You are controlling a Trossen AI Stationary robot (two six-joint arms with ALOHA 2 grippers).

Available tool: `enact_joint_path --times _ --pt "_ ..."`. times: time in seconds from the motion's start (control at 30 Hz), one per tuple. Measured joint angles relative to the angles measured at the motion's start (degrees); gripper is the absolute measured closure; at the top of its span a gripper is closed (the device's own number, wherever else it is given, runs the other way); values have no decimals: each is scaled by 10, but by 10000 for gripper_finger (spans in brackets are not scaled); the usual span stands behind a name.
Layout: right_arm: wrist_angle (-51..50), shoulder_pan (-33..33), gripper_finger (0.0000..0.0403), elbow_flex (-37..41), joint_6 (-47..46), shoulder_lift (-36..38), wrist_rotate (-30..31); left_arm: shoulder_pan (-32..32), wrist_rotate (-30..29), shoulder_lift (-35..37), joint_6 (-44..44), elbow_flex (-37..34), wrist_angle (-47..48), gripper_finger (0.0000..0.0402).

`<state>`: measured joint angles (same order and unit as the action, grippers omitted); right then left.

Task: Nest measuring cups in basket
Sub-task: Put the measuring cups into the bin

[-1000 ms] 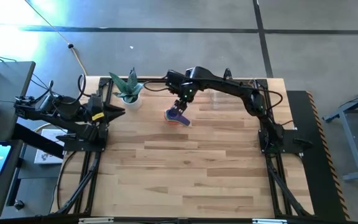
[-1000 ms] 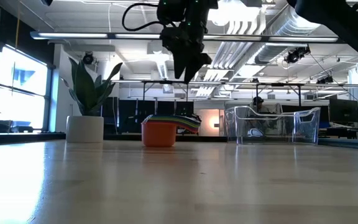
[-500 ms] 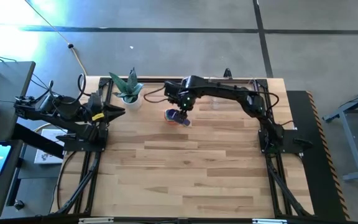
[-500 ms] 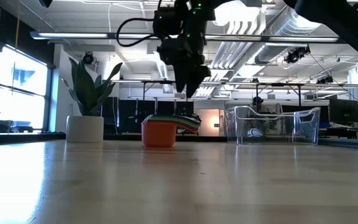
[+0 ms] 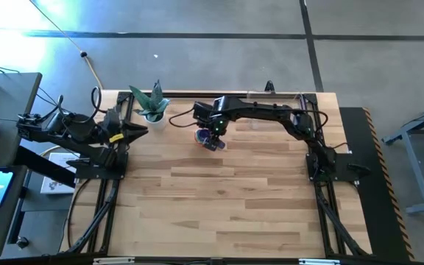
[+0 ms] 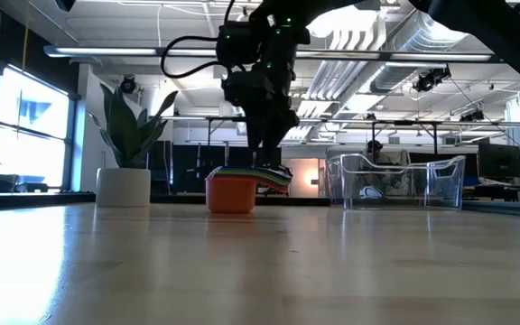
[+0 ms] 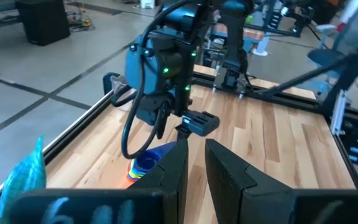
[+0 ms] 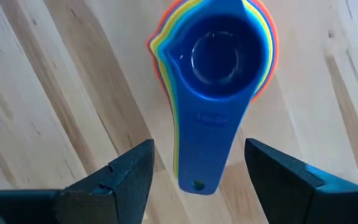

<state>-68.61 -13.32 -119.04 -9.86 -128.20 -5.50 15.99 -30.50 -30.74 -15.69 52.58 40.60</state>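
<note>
I have the right gripper low over the measuring cups, fingers spread either side of the stacked handles so I can lift the nest whole; stack sits upper centre of the high view, basket apart to its right; left gripper parked at left edge, fingers near-closed, seemingly empty.

We see glossy smooth plastic on the measuring cups, blue on top. Table is light wood planks, satin sheen, grain visible. Basket is clear glossy plastic. Plant pot looks matt white. Right gripper fingers are matt black.
</note>
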Motion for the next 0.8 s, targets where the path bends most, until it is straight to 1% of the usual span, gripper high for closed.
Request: enact_joint_path --times 0.13,0.27,0.57,0.7,0.8 --pt "13 0 161 0 13 0 2 0 -22 0 -21 0 0 355" --pt "13 0 161 0 12 0 3 0 -33 0 -22 0 0 355" --pt "4 13 161 0 13 -14 1 0 -35 0 -23 0 0 355" --pt "5 16 161 0 13 -25 21 0 -35 0 -23 0 0 355" --pt "8 17 161 0 11 -29 23 0 -35 0 -22 0 0 355"
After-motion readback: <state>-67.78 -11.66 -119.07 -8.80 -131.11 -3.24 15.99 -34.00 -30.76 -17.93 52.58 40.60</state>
